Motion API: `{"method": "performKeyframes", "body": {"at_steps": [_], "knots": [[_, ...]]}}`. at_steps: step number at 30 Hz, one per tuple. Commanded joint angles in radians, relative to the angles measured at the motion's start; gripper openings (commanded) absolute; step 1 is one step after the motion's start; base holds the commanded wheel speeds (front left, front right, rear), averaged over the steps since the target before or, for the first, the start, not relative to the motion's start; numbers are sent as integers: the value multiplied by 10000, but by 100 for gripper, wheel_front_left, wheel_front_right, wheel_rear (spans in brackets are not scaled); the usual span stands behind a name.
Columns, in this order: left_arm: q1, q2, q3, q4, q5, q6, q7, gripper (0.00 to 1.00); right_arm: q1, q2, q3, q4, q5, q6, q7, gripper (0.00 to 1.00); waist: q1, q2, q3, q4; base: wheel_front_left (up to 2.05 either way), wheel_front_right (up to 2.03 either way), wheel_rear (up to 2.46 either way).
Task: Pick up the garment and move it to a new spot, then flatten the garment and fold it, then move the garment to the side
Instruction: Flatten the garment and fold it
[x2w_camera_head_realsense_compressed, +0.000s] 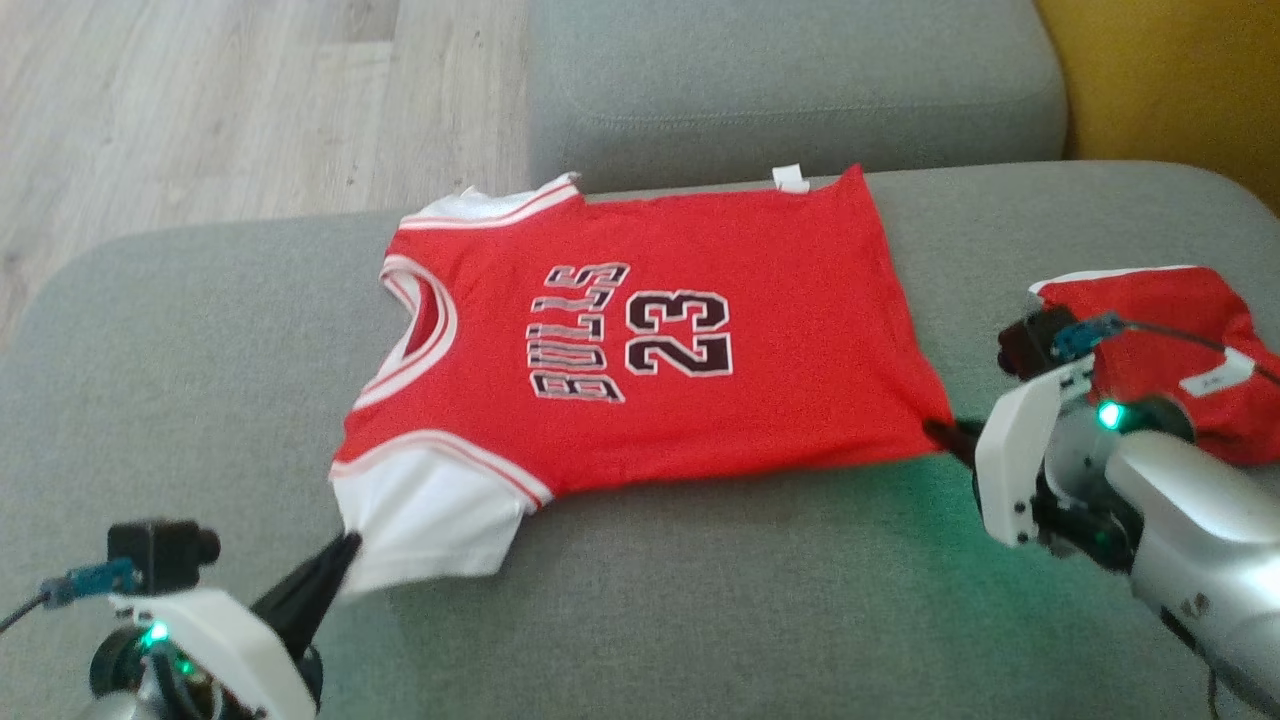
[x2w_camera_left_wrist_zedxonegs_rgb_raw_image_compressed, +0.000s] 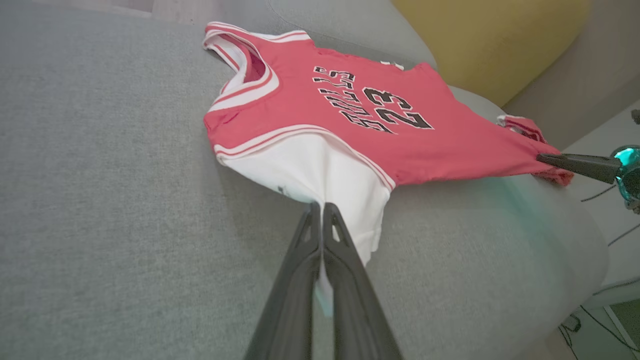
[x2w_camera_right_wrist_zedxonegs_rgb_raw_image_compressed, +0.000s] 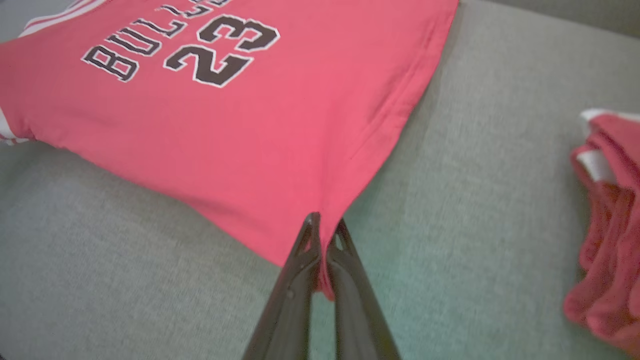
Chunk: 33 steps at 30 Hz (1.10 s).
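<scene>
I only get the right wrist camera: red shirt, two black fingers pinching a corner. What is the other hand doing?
Observer: The left gripper is shut on the jersey's near white sleeve.
Operator: Which way does the neck point?
Observer: The neck hole faces the robot's left, lying on the grey sofa.
Operator: What's past the sofa?
Observer: Pale wooden floor, off to the far left.

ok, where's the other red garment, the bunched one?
The bunched red garment lies far right in the head view on the sofa, right of the spread jersey.
</scene>
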Motion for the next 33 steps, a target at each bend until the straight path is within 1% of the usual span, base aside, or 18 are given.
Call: {"method": "performKeyframes", "body": {"at_steps": [1, 5, 10, 17, 22, 27, 33], "knots": [[-484, 512, 540, -331, -53, 86, 7, 0, -22, -269, -39, -190, 104, -9, 1, 0, 1, 0, -82, -49, 0, 0, 0], [-21, 814, 599, -1042, -171, 337, 147, 0, 132, -571, 190, -653, 516, -9, 326, 0, 1, 0, -206, -84, 0, 0, 0], [-53, 933, 676, -1266, 118, 659, 29, 0, 79, -687, 172, -868, 780, -9, 356, 0, 1, 0, -145, -163, 0, 0, 0], [-661, 885, 745, -1036, 319, 836, 108, 0, -125, -273, -287, -761, 1354, -9, 441, 0, 1, 0, 241, -378, 0, 0, 0], [-1502, 929, 721, -637, 599, 822, 363, 0, -544, -130, -353, -640, 1146, -9, 435, 0, 1, 0, 690, -469, 0, 0, 0], [-2831, 775, 482, 44, 950, 654, 874, 0, -1103, 198, -646, -311, 1280, -9, 651, 0, 1, 0, 1296, -471, 0, 0, 0], [-4410, 453, 177, 1047, 1470, 431, 1200, 0, -1628, 523, -891, 295, 1374, -9, 780, 0, 1, 0, 1815, -398, 0, 0, 0]]}}
